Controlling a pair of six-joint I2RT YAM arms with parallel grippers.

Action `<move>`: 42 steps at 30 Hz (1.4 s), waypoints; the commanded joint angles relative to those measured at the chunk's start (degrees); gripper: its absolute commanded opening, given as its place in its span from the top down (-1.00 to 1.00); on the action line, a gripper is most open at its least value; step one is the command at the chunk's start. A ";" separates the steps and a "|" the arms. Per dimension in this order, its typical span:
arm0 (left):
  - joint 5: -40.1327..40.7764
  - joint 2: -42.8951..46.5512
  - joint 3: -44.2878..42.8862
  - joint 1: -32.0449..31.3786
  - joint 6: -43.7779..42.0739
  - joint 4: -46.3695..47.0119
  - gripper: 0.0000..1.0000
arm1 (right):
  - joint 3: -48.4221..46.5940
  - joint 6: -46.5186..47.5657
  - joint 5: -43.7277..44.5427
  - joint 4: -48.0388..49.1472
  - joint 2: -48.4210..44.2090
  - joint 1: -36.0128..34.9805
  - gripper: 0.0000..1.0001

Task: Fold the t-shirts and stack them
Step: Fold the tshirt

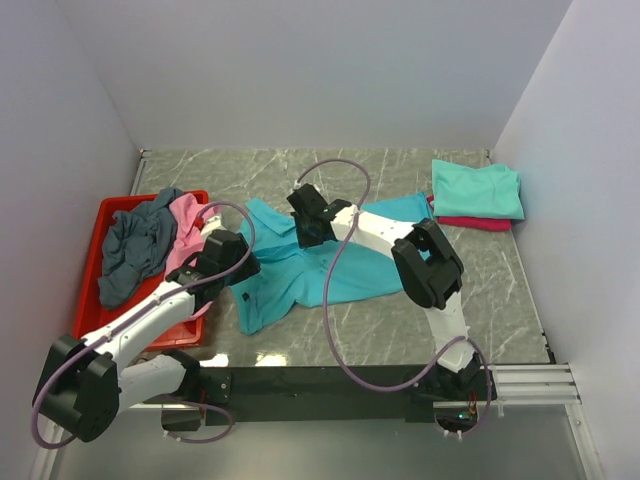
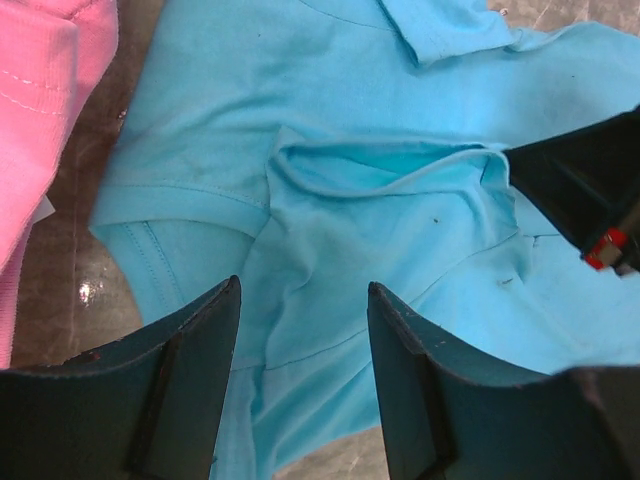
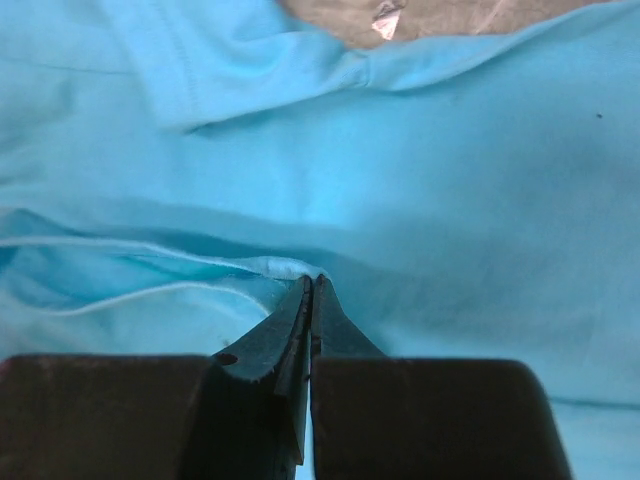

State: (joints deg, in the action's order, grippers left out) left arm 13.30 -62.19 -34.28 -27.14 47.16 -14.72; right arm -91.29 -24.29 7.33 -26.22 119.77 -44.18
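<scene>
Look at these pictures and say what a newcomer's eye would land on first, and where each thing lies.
The bright turquoise collared cloth shirt sprawls crumpled in the middle, the right gripper pinched shut on a fold, the left gripper open above it. A red plastic tray at the left holds a slate-grey shirt and a pink shirt in a heap; far right, a folded mint-green shirt lies on a crimson one.

Red tray [image 1: 93, 270], slate-grey shirt [image 1: 135, 245], pink shirt [image 1: 185, 230], turquoise shirt [image 1: 300, 275], mint-green shirt [image 1: 477, 188], crimson shirt [image 1: 475, 223], grey pale-veined counter [image 1: 400, 325], black left pincer [image 2: 300, 290], black right pincer [image 3: 312, 280]
</scene>
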 commanded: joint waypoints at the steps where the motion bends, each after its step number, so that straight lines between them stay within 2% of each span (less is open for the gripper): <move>1: -0.91 -0.73 -0.96 0.42 -1.63 0.66 -0.18 | -3.98 1.35 -2.67 0.29 1.87 1.47 1.00; 7: -1.43 -1.97 -1.05 0.59 -1.89 1.36 -0.18 | -7.76 1.44 -4.26 -1.11 4.25 3.40 1.00; 17: -6.53 -2.66 1.85 0.51 -0.66 7.07 -0.14 | -5.92 0.21 -4.70 -0.50 3.81 6.74 1.00; 19: -7.14 -3.11 1.94 0.50 -0.66 7.69 -0.11 | -5.92 0.12 -5.05 -0.33 3.37 7.01 0.84; 20: -8.02 -3.54 2.20 0.42 -0.58 8.47 -0.11 | -5.92 0.04 -5.05 -0.33 3.20 7.18 0.54; 21: -8.64 -3.81 2.38 0.33 -0.49 9.00 -0.10 | -5.66 -0.05 -4.87 0.02 2.93 7.09 0.40; 22: -9.08 -4.16 2.64 -0.02 -0.14 10.05 -0.09 | -5.48 -0.23 -4.61 0.11 2.23 7.27 0.17; 25: -9.70 -4.86 2.82 -1.33 0.48 11.64 -0.08 | -3.91 -0.75 -3.91 0.81 0.04 7.44 -0.11; 27: -9.78 -5.92 2.56 -2.13 0.66 13.22 -0.08 | -1.98 -1.02 -3.38 1.34 -1.46 7.80 -0.21; 29: -9.43 -7.75 1.77 -4.32 1.01 14.28 -0.08 | 1.00 -1.19 -2.33 2.22 -4.35 8.06 -0.29; 34: -8.99 -13.73 -0.87 -8.54 1.88 17.79 -0.07 | 10.06 -1.90 -1.53 4.59 -12.25 9.64 -0.29; 38: -11.27 -17.08 0.96 -8.90 3.11 21.13 -0.04 | 20.76 -2.42 -1.18 7.49 -17.63 12.36 -0.30; 42: -11.28 -16.12 4.13 -8.90 3.99 21.32 -0.04 | 28.26 -2.34 -1.62 9.69 -22.81 15.96 -0.30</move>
State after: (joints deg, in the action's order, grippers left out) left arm 2.90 -79.33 -31.81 -35.83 49.52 3.55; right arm -67.00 -26.11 4.78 -19.86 100.33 -30.33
